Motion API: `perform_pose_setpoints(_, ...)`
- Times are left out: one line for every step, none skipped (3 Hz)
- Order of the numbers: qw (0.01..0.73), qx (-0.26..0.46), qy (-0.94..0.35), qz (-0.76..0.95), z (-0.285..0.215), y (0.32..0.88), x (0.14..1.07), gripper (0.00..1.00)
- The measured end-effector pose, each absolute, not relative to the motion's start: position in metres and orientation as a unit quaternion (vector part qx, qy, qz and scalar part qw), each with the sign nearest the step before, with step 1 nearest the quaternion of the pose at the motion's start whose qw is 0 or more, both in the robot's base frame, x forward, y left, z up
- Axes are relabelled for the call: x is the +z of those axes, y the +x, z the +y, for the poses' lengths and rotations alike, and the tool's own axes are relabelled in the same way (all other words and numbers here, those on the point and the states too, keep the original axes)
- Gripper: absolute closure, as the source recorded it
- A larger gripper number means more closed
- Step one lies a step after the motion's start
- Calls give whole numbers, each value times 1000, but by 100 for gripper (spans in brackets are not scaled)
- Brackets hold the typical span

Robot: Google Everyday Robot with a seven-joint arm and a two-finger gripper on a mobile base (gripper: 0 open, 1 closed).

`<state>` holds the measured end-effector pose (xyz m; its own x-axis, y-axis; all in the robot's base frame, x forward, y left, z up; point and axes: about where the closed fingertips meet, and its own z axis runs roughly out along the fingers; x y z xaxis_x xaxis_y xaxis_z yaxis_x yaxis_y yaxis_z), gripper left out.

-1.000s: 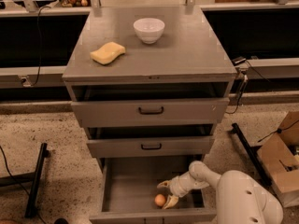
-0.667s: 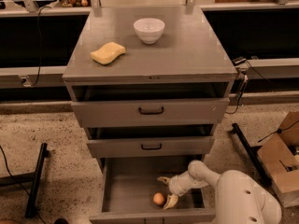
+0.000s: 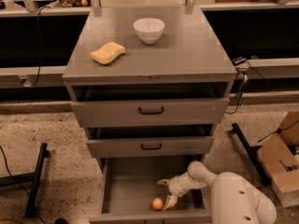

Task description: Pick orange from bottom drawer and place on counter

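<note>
Bottom drawer (image 3: 128, 188) stands pulled out, and the orange (image 3: 158, 204) lies near its front edge. The gripper (image 3: 166, 193) is down inside, fingers spread, one tip just beside the orange. Nothing grasped yet; the lift and the counter (image 3: 187, 50) placement are left.

White arm (image 3: 236, 200) low at right, its gripper (image 3: 166, 192) down inside the bottom drawer (image 3: 107, 190) (jaws spread apart).

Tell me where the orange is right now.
In the camera view the orange lies inside the open bottom drawer, near its front wall, just left of the hand, which reaches in from the right with fingers open.
</note>
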<state>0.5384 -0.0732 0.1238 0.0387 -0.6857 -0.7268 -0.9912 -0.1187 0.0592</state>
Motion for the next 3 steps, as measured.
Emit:
perform_pose_setpoints(239,314,-674,625,-75,541,116,41)
perform_pose_setpoints(236,314,-673,626,-75,541,113,64)
perform_pose_setpoints(234,314,-676,624,-74,541,115,87)
